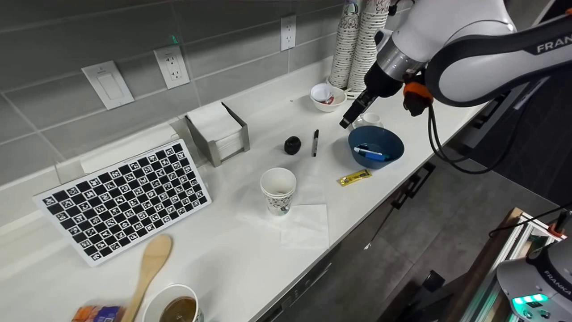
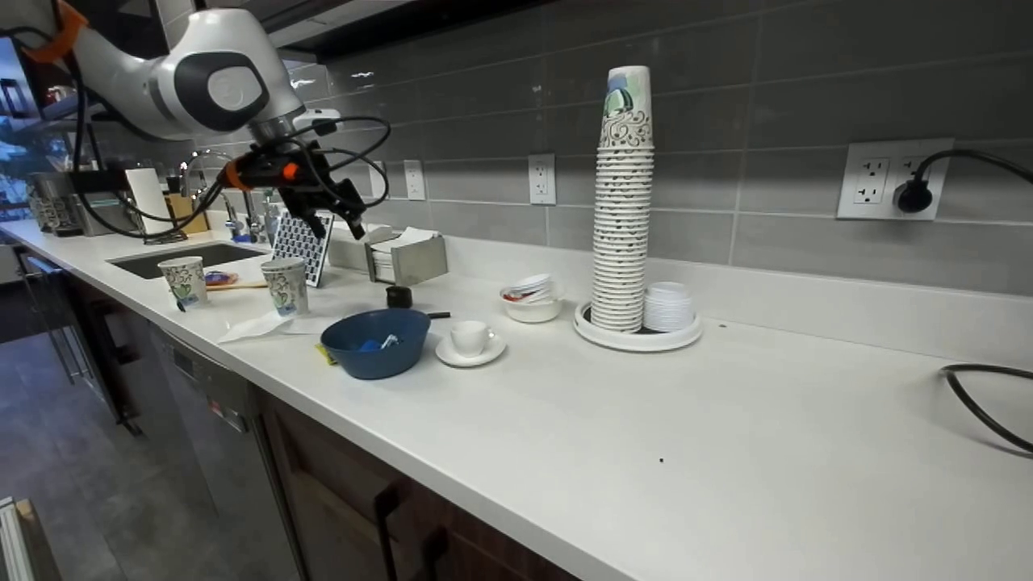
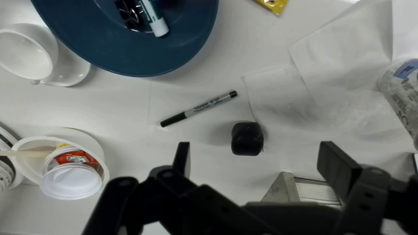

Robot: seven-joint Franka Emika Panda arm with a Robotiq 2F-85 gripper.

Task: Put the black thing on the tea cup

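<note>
The small black knob-like object (image 3: 247, 138) is seen resting on the tabletop (image 3: 124, 111), not yet lifted, with the Sharpie marker (image 3: 198, 109) lying near it and the napkin holder (image 3: 283, 191) a little farther off. The hand (image 3: 256, 158) is held spread above the tabletop, off to the object's bowl side, with nothing gripped between the fingertips (image 3: 182, 160). In the wrist view the object is framed between them, close to midway, and set slightly toward the marker's side of the line by which they are joined. In both exterior views open space is shown between the fingertips and the object, so a descent with a sideways move toward the object, away from the bowl, is judged to be called for. No clear long axis is shown; as the body is squat and rounded, little or no wrist turn should be needed for it to be straddled. The white teacup (image 3: 26, 54) is placed upright on its saucer (image 3: 70, 70), beside the blue bowl (image 3: 107, 42) and well apart from the object; once a grasp is made, a carry past the marker and along the bowl's edge is to be expected.
</note>
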